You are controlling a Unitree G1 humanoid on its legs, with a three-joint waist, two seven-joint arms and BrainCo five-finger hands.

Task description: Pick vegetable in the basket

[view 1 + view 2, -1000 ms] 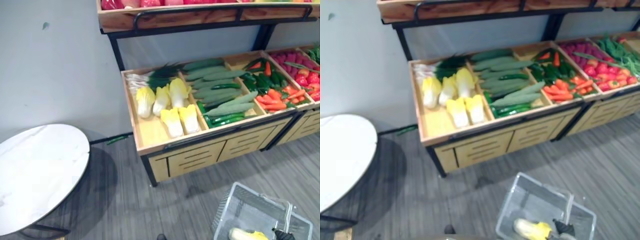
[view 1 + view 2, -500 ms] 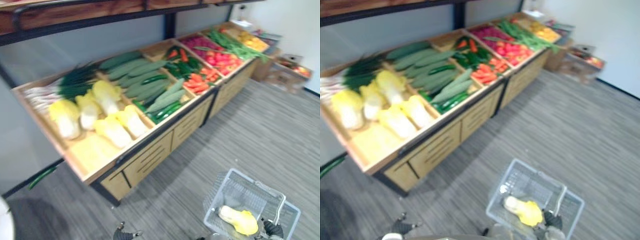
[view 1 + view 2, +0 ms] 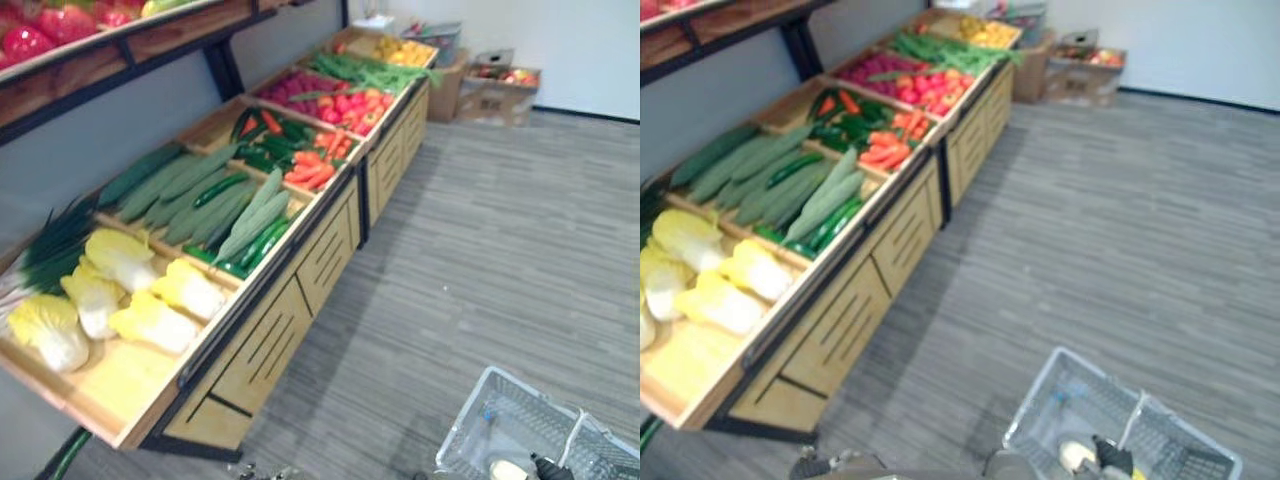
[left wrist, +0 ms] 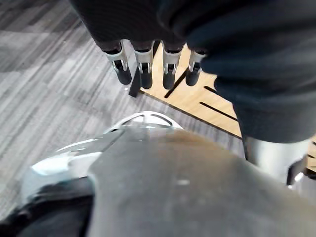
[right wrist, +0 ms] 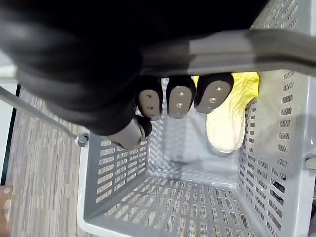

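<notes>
Right hand: the right hand (image 3: pixel 1110 456) has its fingers (image 5: pixel 178 101) curled round the handle (image 5: pixel 256 47) of the grey basket (image 5: pixel 113 163), which hangs below them.
Vegetable: one pale yellow cabbage (image 5: pixel 226 123) lies in the basket, just beyond the fingertips against a long side wall.
Left hand: the left hand (image 4: pixel 148 29) hangs idle with its fingers (image 4: pixel 144 74) straight and loosely spread, holding nothing; the wooden front of the counter (image 3: pixel 270 300) is close beyond them.
Risk, tilt: the cabbage sits along one long side, so the basket may hang unevenly and swing; a sharp turn could roll the cabbage about.
Risk, grip: the load rests on the curled fingers alone; if they loosen, the handle likely slips and the basket drops.
Risk, bump: the counter is near the left fingers, so a careless step could knock hand or basket on it.
Surface: the sloped wooden counter holds more cabbages (image 3: pixel 120 300), cucumbers (image 3: pixel 200 200), carrots (image 3: pixel 315 170) and red peppers (image 3: pixel 350 100) in separate bins, well apart from the right fingers.
Room: grey striped floor (image 3: pixel 500 250), a shelf (image 3: pixel 120 40) above the counter, boxes (image 3: pixel 495 85) by the far wall.
</notes>
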